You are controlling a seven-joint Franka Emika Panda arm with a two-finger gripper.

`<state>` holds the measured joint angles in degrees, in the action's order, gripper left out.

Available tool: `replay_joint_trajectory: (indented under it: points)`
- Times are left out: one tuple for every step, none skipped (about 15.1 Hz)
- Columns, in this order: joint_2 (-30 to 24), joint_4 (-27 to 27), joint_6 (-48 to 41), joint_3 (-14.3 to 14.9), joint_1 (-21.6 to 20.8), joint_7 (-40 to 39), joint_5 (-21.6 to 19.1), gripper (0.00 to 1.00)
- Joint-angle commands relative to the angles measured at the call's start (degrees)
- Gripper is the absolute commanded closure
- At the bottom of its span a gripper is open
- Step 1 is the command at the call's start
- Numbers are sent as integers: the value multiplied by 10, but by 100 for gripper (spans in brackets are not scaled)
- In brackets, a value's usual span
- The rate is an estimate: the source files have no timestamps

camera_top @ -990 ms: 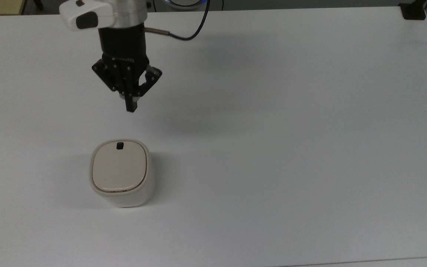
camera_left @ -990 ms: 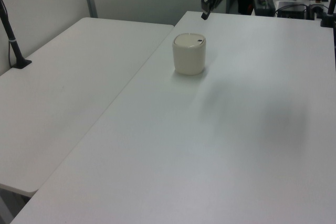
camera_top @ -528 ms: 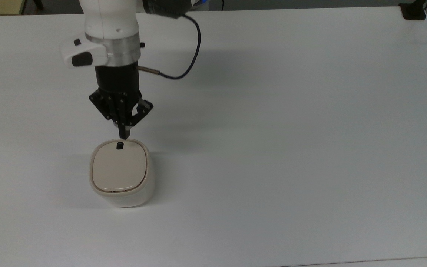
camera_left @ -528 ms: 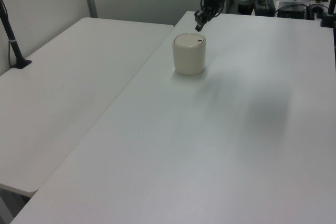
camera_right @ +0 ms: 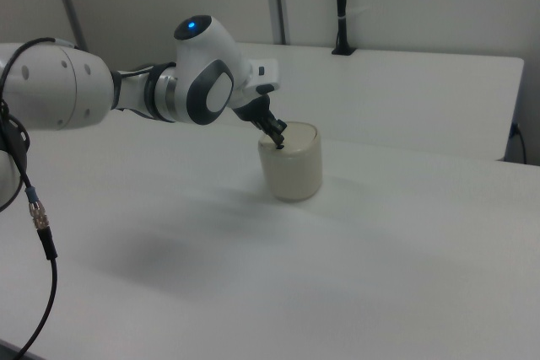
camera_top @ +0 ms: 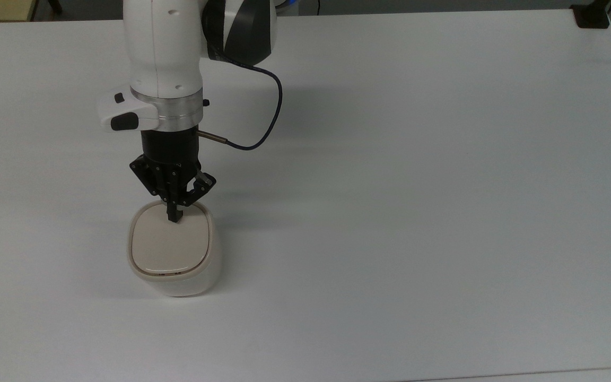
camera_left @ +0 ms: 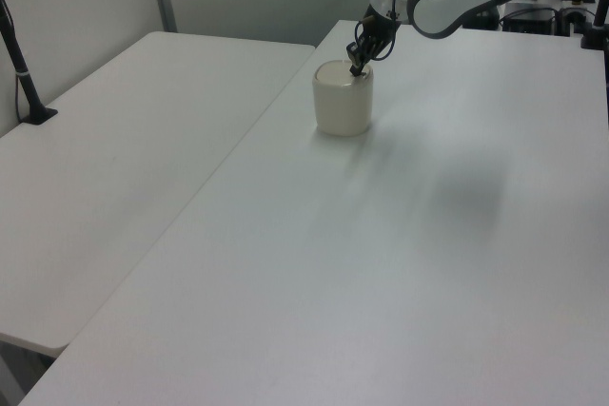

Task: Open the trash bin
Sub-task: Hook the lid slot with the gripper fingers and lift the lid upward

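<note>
1. Pressing down is what the black two-finger gripper point(camera_top: 174, 216) appears to be doing: its fingertips are brought together into a single point, nothing is held between them, and they are set on the far edge of the lid as the top view shows it.
2. The small cream-white plastic trash bin point(camera_top: 174, 254) with rounded-square body is found directly under the jaws, upright on the white table point(camera_top: 417, 185); its beige lid point(camera_top: 170, 241) lies flat and closed.
3. The release button is judged to sit beneath the fingertips and is covered by them, so it cannot be confirmed.
4. The bin is judged light, stiff and smooth-walled; it may slide or tip if pushed sideways, so a straight downward push at the lid's edge is called for, not a grasp.
5. The long axis is vertical, at a slant to the jaws; the pressed edge is turned toward the arm's wrist, and the hinge is judged to lie on the opposite edge, away from the jaws.
</note>
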<state>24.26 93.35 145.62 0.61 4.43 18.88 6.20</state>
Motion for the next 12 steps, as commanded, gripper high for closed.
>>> replay_joint_trajectory:
  points:
    - [8,15,13,6,-4,20,42,100]
    - [8,15,12,6,-5,27,42,100]
    - [6,12,12,5,-4,40,40,100]
    - [2,10,11,5,-3,56,37,100]
    - [-4,8,11,5,-4,76,34,100]
    - [-13,3,8,5,-4,99,31,100]
    - [-22,-4,5,5,-3,127,28,100]
    - [-32,-5,-5,5,-3,158,27,100]
    - [-41,-11,-21,5,-3,182,26,100]
    - [-51,-20,-43,4,-3,198,25,98]
    - [-61,-27,-70,4,-3,209,23,96]
    - [-73,-32,-93,4,-3,217,20,97]
